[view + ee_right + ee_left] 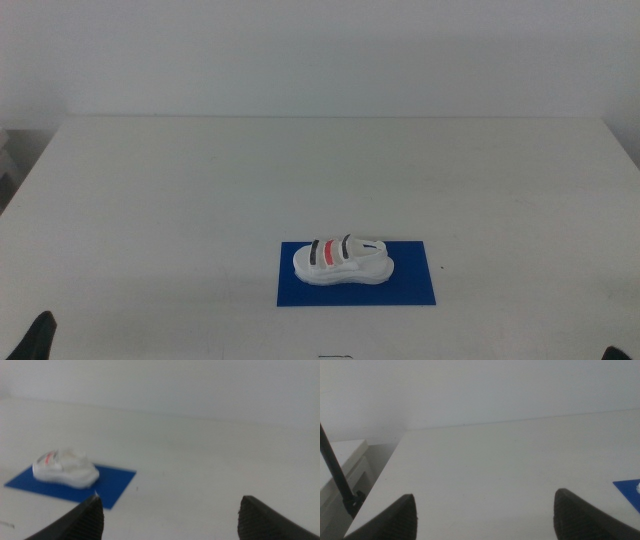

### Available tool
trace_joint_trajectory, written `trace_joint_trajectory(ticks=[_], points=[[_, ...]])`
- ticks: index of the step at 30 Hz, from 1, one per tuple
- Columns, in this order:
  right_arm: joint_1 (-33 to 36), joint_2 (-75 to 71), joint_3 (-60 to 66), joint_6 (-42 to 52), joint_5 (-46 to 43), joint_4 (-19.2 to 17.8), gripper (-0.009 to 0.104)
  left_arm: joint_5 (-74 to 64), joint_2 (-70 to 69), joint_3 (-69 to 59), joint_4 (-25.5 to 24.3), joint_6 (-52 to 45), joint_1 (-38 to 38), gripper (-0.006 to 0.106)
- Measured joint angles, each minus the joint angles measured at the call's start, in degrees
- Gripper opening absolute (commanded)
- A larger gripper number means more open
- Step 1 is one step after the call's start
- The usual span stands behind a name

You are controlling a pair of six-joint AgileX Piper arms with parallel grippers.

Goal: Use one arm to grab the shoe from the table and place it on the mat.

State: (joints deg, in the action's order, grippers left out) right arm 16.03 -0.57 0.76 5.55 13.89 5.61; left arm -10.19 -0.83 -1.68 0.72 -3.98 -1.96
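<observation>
The white shoe (342,260) with black and red straps lies on its sole on the dark blue mat (410,275), toward the front middle of the white table (300,170). No gripper touches it. My left gripper (484,495) is open and empty, raised above the table's front left corner (40,335). My right gripper (170,497) is open and empty at the front right. The right wrist view shows the shoe (65,467) on the mat (117,480), well ahead of the jaws. A corner of the mat (627,487) shows in the left wrist view.
A white wall runs behind the table. The table's left edge (385,475) shows in the left wrist view, with a thin dark rod (335,470) and a pale cabinet beyond it.
</observation>
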Motion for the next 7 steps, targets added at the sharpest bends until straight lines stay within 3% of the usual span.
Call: trace_joint_trajectory(ticks=[7], points=[[0.00, -0.04, 0.88, 0.05, 1.31, 0.18, 0.087, 0.00, 0.00, 0.00, 0.00, 0.00, 0.00, 0.094]])
